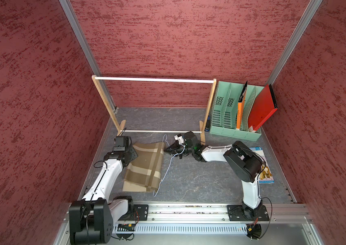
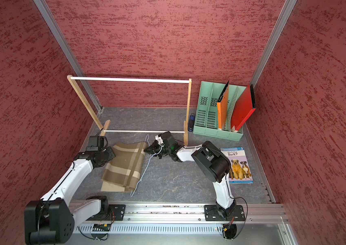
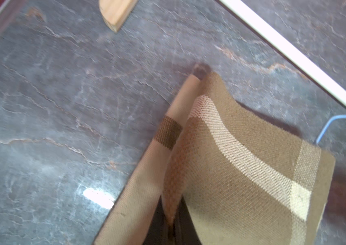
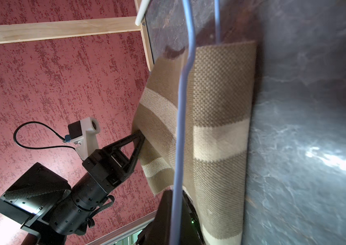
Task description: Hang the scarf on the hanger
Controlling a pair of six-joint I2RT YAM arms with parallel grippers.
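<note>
I can't see all of the hanger (image 4: 180,127). One blue wire runs over the scarf (image 1: 144,167). Another wire slips under the scarf's far edge and is hidden there. In both top views the hook is too thin and tangled with the right pincer (image 1: 166,149) for me to make out. The right wrist view cuts that pincer's dark fingers off at the edge of the picture, but the wire passes between them, so the pincer is clenched on the hanger. The left pincer (image 4: 142,135) is clamped on the scarf's left edge and lifts it off the surface (image 1: 189,180). From above, the cloth hides its tips. My right arm covers part of the book (image 2: 236,165).

The scarf lies folded on the left half of the surface. Its long side runs from the rack (image 1: 154,79) toward the rail by me, leaning a little. The hanger's long wire runs the same way, right along the scarf's right edge.

The rack's low white rod is just past the scarf's far edge. The left arm and the wall are close on the left. To the right of the hanger there is wide bare surface. The green file holder (image 1: 220,118) stands well apart in the far right corner.
</note>
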